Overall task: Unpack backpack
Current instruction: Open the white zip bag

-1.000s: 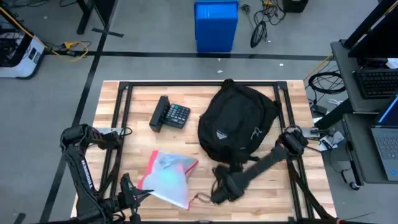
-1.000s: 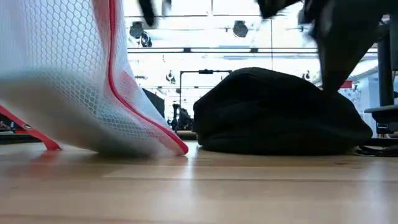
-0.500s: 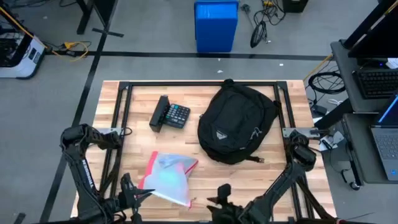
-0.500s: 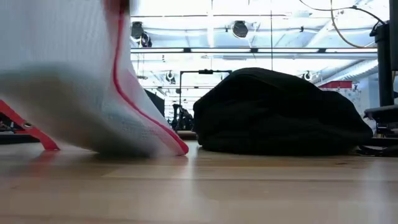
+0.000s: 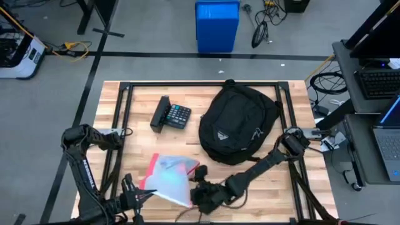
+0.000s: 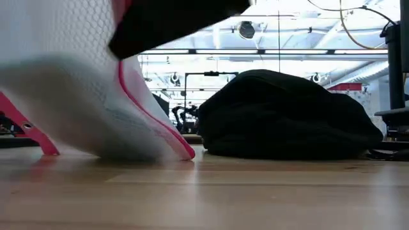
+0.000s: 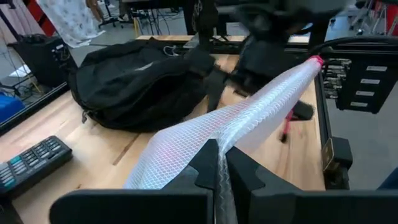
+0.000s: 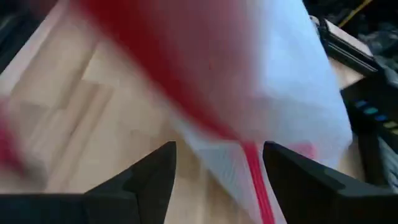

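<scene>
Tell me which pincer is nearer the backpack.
Right. The right pincer is open at the mesh pouch, just in front of the backpack. The left pincer is shut on the pouch's other, far side.

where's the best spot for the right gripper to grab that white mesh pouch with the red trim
Probably the free red-trimmed corner of the white mesh pouch nearest the large black fabric backpack, approached from the backpack side. The left gripper already pinches the opposite edge, and the open right gripper is beside that corner.
</scene>
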### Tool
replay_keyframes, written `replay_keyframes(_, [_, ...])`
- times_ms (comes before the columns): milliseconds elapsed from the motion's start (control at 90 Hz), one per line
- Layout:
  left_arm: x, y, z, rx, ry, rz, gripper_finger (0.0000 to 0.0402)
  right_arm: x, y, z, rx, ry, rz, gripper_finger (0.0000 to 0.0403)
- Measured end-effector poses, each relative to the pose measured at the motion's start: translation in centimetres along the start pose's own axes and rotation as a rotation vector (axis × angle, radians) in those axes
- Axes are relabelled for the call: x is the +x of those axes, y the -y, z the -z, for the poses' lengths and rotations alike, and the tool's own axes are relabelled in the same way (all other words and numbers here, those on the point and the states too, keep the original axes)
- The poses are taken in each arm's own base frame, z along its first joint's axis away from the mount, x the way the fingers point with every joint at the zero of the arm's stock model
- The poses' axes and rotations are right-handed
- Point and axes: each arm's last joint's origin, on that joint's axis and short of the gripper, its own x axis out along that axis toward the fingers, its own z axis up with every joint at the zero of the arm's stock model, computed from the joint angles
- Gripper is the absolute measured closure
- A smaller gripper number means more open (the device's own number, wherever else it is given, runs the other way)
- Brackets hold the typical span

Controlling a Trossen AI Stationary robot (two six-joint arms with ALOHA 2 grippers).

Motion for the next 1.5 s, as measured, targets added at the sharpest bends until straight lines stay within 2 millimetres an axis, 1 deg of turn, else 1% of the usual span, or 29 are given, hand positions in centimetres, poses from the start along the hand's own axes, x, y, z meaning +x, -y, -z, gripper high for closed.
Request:
replay_keyframes(111, [0.3,0.0,-0.1,0.007,0.006,-0.01,0.0402,0.7,1.1,-0.8,0.003,0.061,0.016,0.02])
replay_keyframes(200, [0.6,-0.1,-0.2,0.011,0.006,-0.017,0.0402,0.9,1.5,-1.2,-0.027,0.095,0.022,0.0237])
replay_keyframes(289, [0.7,-0.1,-0.3,0.009,0.005,-0.022,0.0402,0.8,1.5,-1.4,-0.045,0.109,0.005,0.0293])
replay_keyframes(378, [0.8,-0.1,-0.3,0.008,-0.011,-0.021,0.0402,0.4,1.2,-1.5,-0.054,0.106,-0.004,0.037])
replay_keyframes(411, [0.8,-0.1,-0.3,0.008,-0.014,-0.021,0.0402,0.0,1.0,-1.6,-0.064,0.112,-0.01,0.0385])
replay_keyframes(522, [0.8,-0.1,-0.2,0.008,-0.021,-0.02,0.0402,-1.8,0.3,-2.3,-0.077,0.138,-0.038,0.0399])
replay_keyframes(600, [0.8,-0.1,-0.2,0.008,-0.02,-0.02,0.0402,-3.2,0.0,-2.6,-0.066,0.135,-0.058,0.0401])
replay_keyframes(700, [0.7,-0.1,-0.3,0.01,0.006,-0.02,0.0402,-4.8,0.3,-2.3,0.004,0.062,-0.078,0.0402])
replay_keyframes(767, [0.6,-0.1,-0.3,0.019,0.017,-0.021,0.0402,-5.2,0.1,-1.4,0.03,-0.031,-0.079,0.0401])
replay_keyframes(833, [0.7,-0.1,-0.3,0.033,0.017,-0.021,0.0402,-5.2,-0.3,0.0,0.042,-0.126,-0.07,0.0392])
replay_keyframes(900, [0.6,-0.1,-0.3,0.036,0.017,-0.021,0.0402,-4.8,-0.9,1.3,0.049,-0.181,-0.066,0.0371])
replay_keyframes(978, [0.7,-0.1,-0.3,0.036,0.018,-0.022,0.0402,-4.1,-1.3,2.4,0.051,-0.196,-0.065,0.0333])
replay_keyframes(1033, [0.7,-0.1,-0.4,0.038,0.02,-0.023,0.0402,-3.3,-1.2,2.9,0.069,-0.187,-0.058,0.0297])
replay_keyframes(1167, [0.7,-0.1,-0.4,0.039,0.024,-0.024,0.0402,-1.3,0.1,3.8,0.105,-0.14,-0.002,0.0207])
replay_keyframes(1289, [0.7,-0.1,-0.4,0.039,0.024,-0.024,0.0402,0.2,1.8,3.4,0.149,-0.08,0.026,0.0139])
replay_keyframes(1389, [0.7,-0.1,-0.4,0.038,0.026,-0.024,0.0402,1.7,3.3,3.3,0.175,-0.064,0.011,0.0104])
replay_keyframes(1500, [0.7,-0.1,-0.4,0.038,0.027,-0.024,0.0402,3.5,4.1,3.8,0.208,-0.063,-0.073,0.0089])
